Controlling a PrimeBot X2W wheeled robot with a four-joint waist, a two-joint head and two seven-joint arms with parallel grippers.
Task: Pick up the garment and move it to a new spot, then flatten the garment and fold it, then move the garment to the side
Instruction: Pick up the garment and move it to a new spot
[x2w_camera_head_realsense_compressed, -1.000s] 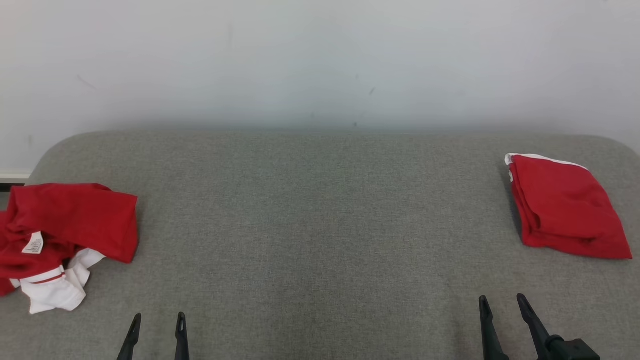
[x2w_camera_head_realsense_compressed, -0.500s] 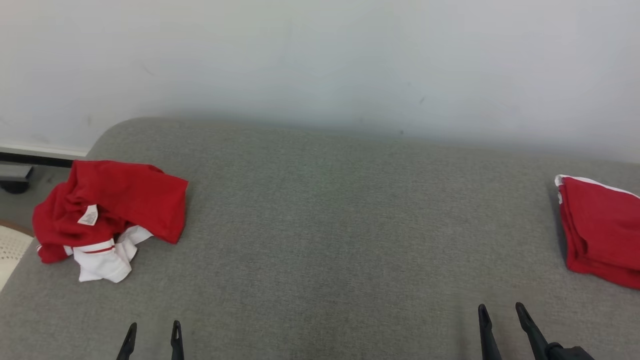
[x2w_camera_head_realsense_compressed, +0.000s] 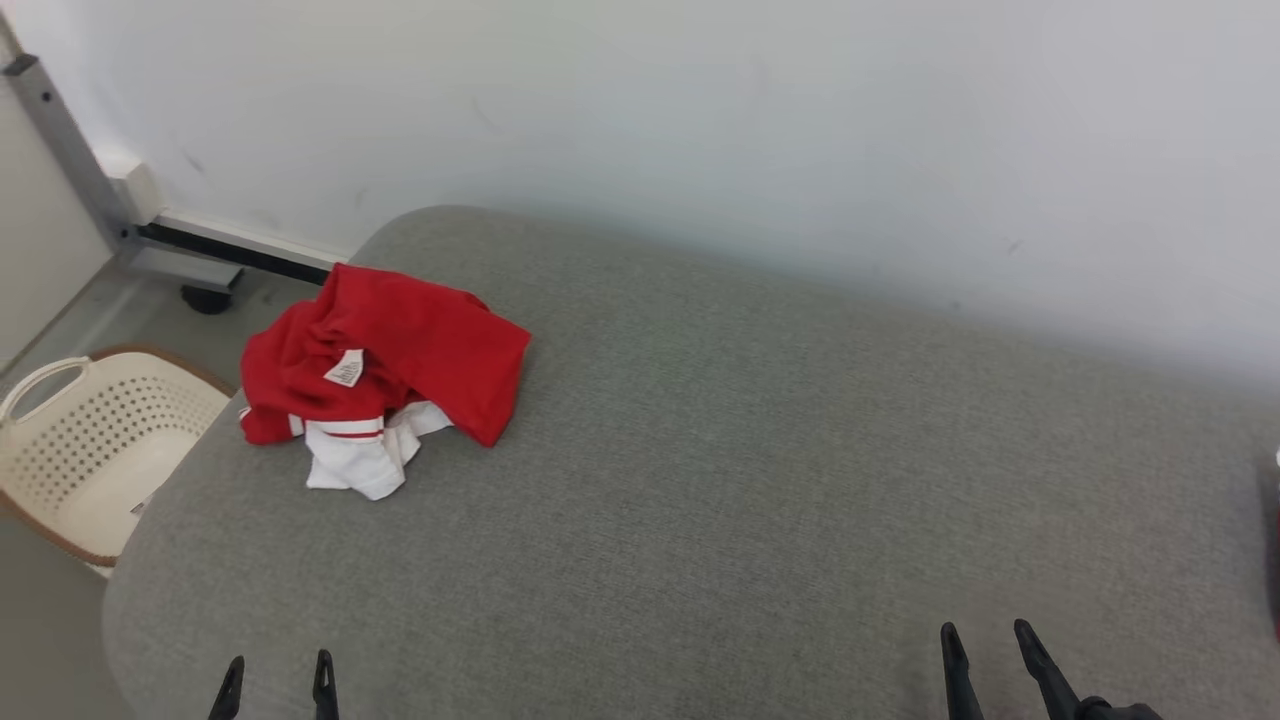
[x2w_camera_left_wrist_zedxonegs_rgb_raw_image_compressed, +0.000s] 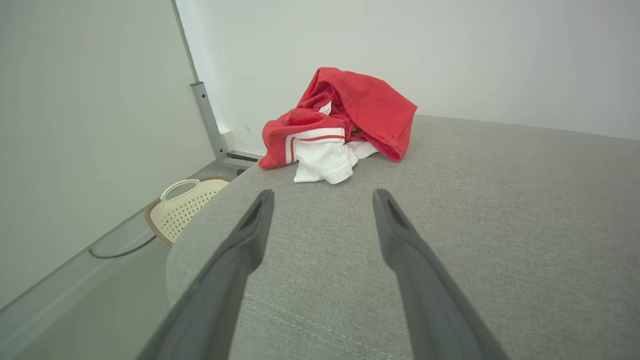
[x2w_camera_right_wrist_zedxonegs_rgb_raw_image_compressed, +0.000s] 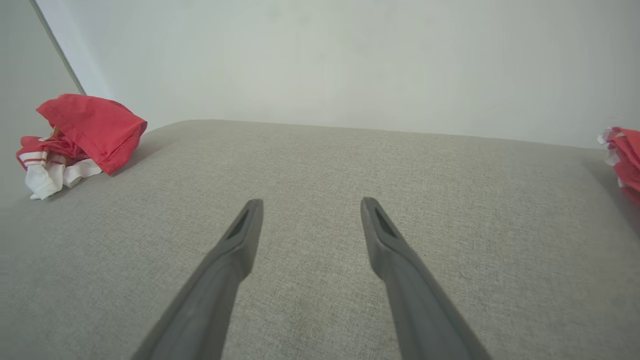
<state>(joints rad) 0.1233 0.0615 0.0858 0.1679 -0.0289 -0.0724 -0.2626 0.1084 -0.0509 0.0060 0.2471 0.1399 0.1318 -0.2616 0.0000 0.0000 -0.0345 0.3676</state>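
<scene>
Upholstery of grey woven cloth covers the bench (x2w_camera_head_realsense_compressed: 700, 480), which the head view shows from above with a pale wall (x2w_camera_head_realsense_compressed: 700, 120) behind its far edge. The garment (x2w_camera_head_realsense_compressed: 385, 375), red with a white striped part and a small white label, lies crumpled near the bench's far left corner. A cream perforated basket (x2w_camera_head_realsense_compressed: 90, 450) stands on the floor just off the left edge. The left claw (x2w_camera_head_realsense_compressed: 279, 660) shows at the near edge toward the left, and the right claw (x2w_camera_head_realsense_compressed: 985, 628) at the near edge toward the right. Both have their fingers parted and nothing between them, well apart from the garment.

The left wrist view looks along the left claw (x2w_camera_left_wrist_zedxonegs_rgb_raw_image_compressed: 324, 195), its two dark fingers spread wide over bare grey cloth and holding nothing. The garment (x2w_camera_left_wrist_zedxonegs_rgb_raw_image_compressed: 360, 110) sits heaped beyond the fingertips, by the far edge, with its white part toward the camera. The basket (x2w_camera_left_wrist_zedxonegs_rgb_raw_image_compressed: 182, 210) is down beside the left edge.

The right wrist view has the right claw (x2w_camera_right_wrist_zedxonegs_rgb_raw_image_compressed: 311, 202) just as wide and empty above the middle of the bench. The garment (x2w_camera_right_wrist_zedxonegs_rgb_raw_image_compressed: 90, 125) lies far off toward the left corner. A second red piece (x2w_camera_right_wrist_zedxonegs_rgb_raw_image_compressed: 622, 155) with white trim rests at the right edge.
</scene>
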